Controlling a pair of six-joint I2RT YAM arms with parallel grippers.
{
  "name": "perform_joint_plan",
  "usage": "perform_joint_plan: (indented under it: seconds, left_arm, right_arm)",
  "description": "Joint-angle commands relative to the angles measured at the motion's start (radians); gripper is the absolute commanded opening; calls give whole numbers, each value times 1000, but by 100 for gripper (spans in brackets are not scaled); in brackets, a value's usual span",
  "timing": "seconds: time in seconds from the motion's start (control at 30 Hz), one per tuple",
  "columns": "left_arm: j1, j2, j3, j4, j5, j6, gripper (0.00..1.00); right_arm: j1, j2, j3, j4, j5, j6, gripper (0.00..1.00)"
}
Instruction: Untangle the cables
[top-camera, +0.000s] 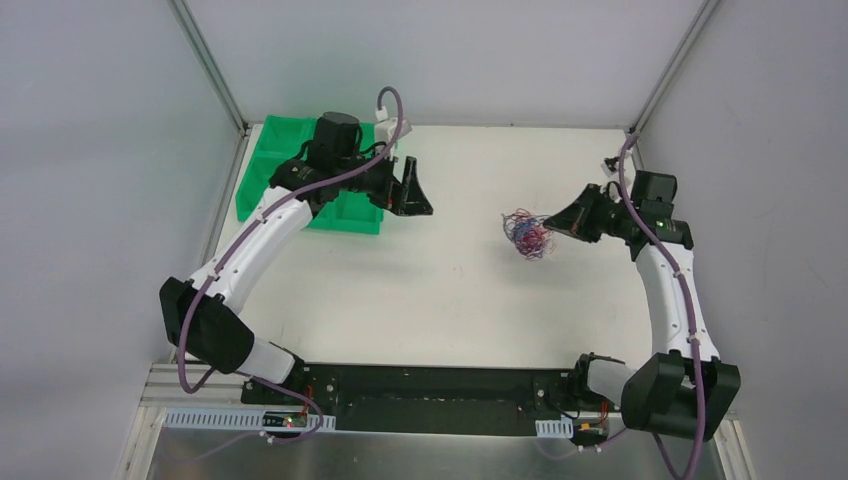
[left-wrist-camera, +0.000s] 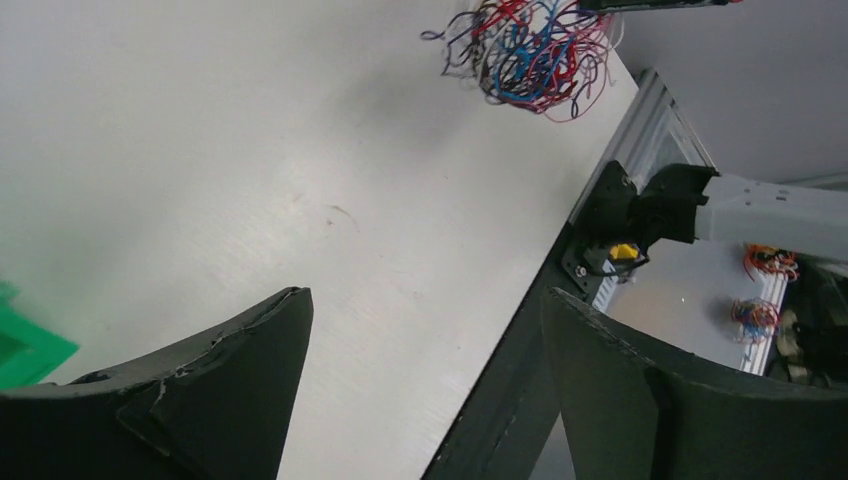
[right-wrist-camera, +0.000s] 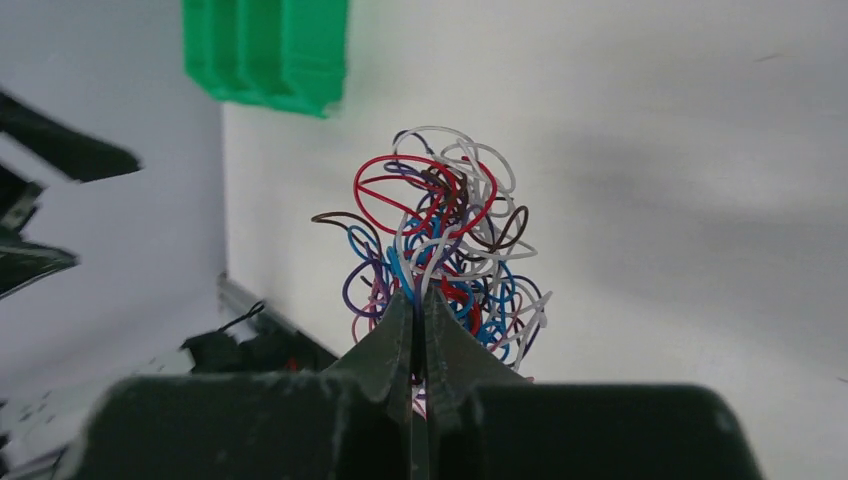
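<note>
My right gripper (right-wrist-camera: 418, 312) is pinching the cables (right-wrist-camera: 440, 230) shut at the white table's (top-camera: 430, 300) three o'clock. My left gripper (left-wrist-camera: 425, 300) is gaping wide, empty, beside the green tray (top-camera: 262, 170) at ten o'clock.

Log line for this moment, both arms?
left gripper: open, empty, near green bin | right gripper: shut on cables | cables: one tangled clump

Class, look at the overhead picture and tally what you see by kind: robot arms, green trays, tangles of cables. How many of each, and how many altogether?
2 robot arms: left arm, right arm
1 green tray
1 tangle of cables
Total: 4
</note>
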Motion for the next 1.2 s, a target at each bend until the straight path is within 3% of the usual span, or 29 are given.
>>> perform_joint_plan:
  seconds: [0.0, 0.27, 0.37, 0.43, 0.5, 0.53, 0.87, 1.17]
  left_arm:
    - [-125, 36, 27, 33, 10, 45, 87]
    - [-277, 208, 132, 112, 40, -15, 86]
    - [-301, 245, 144, 146, 54, -42, 80]
    - [-301, 252, 142, 162, 77, -62, 56]
    - [-297, 231, 124, 164, 97, -57, 13]
    - [-294, 209, 109, 164, 98, -57, 0]
    - [-151, -37, -78, 131, 189, -80, 0]
    - [17, -162, -84, 99, 214, -106, 0]
  right_arm:
    - [104, -17, 74, 51, -315, 110, 0]
    - [266, -33, 123, 65, -380, 164, 0]
    - [272, -31, 124, 81, -411, 180, 0]
    - [270, -30, 131, 66, -405, 171, 0]
    - [257, -24, 147, 4, -366, 115, 0]
    - [242, -20, 153, -25, -338, 82, 0]
    - [-16, 77, 142, -103, 37, -185, 0]
    - [-107, 155, 132, -40, 345, -312, 0]
